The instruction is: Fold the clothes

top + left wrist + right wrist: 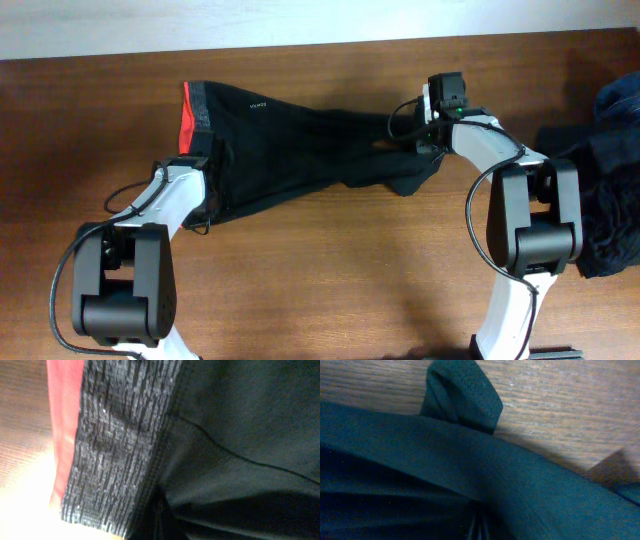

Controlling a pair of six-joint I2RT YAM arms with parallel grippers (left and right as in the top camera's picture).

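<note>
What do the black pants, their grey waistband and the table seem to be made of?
The black pants look like soft matte fabric, perhaps synthetic: they drape in loose folds. The grey waistband seems a streaky heathered knit, probably elastic, with a smooth red edge. The table is wood or wood-look laminate: brown grain lines, slight sheen.

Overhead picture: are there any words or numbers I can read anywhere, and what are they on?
On the black pants, a small white print beside the grey waistband: too small to read.
Both wrist views: only cloth and wood, no writing.
Nothing else in the pictures carries any text that can be read.
</note>
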